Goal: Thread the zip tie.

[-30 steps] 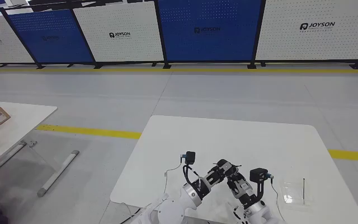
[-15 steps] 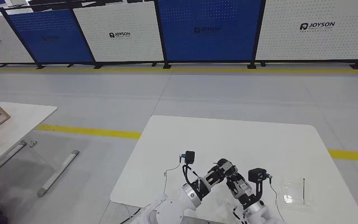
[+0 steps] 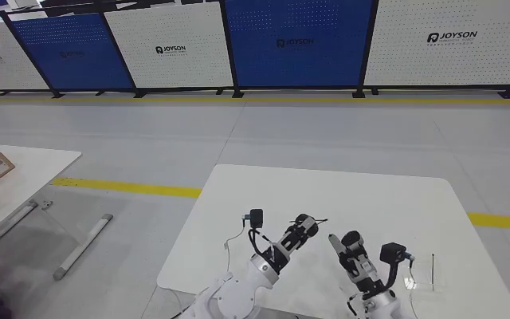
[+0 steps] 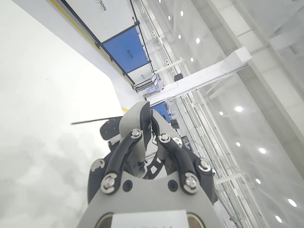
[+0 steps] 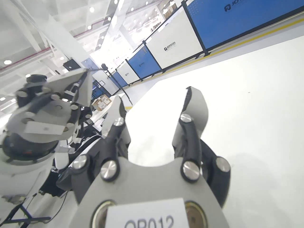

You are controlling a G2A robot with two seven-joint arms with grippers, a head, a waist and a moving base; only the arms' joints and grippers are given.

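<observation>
The left gripper (image 4: 149, 116) is squeezed tight on a thin black zip tie (image 4: 95, 120). One end of the tie sticks out sideways from the fingers, up in the air above the white table (image 4: 35, 60). In the right wrist view, the left gripper (image 5: 86, 72) holds the zip tie (image 5: 118, 85) near its small black head, and the long strap hangs down and away from it. I cannot tell if the strap goes through the head.

The right gripper (image 5: 154, 97) has its fingers spread wide with nothing in them. From above, the left gripper (image 3: 307, 222) and the right gripper (image 3: 334, 238) are near each other but apart, over the near side of the table (image 3: 319, 183). The zip tie (image 3: 317, 220) is a tiny dark line at the left gripper's tip.

Near the right edge of the table lies a clear tray (image 3: 416, 279) with a thin black strip (image 3: 433, 265) on it.

A white label (image 5: 147, 213) with dark letters and numbers is stuck on the right gripper's base. Behind the table stand blue panels (image 3: 299, 48) and white panels (image 3: 171, 48), each with a small logo and a word on it. A yellow line (image 3: 119, 187) runs across the grey floor.
</observation>
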